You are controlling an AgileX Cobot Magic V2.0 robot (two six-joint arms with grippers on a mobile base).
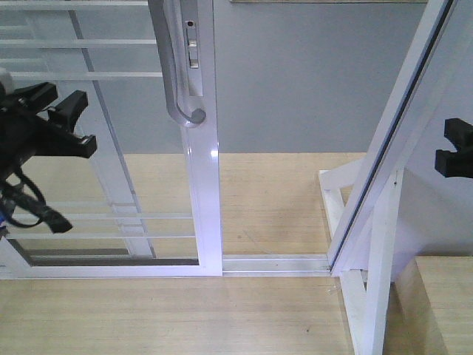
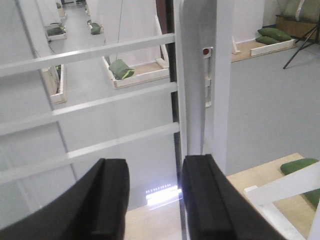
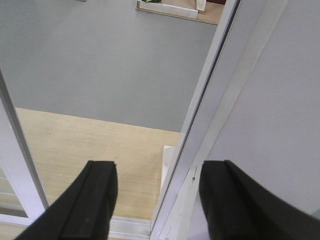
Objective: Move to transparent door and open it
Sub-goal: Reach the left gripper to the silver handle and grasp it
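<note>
The transparent door [image 1: 111, 155] stands at the left, with clear glass, thin white bars and a white stile [image 1: 203, 192]. Its curved grey pull handle [image 1: 177, 66] hangs on that stile, beside a small latch [image 1: 194, 52]. My left gripper [image 1: 80, 122] is open and empty in front of the glass, left of and slightly below the handle. In the left wrist view its fingers [image 2: 107, 200] frame the bars, and the stile [image 2: 200, 60] is just ahead of the right finger. My right gripper [image 1: 446, 144] is open and empty at the right edge, and it also shows in the right wrist view [image 3: 157, 172].
A gap lies between the door stile and a tilted white frame post [image 1: 399, 126], which also shows in the right wrist view [image 3: 215, 100]. The floor track [image 1: 273, 262] runs across the gap. A white wooden brace [image 1: 377, 259] stands at the post's foot. Grey floor lies beyond.
</note>
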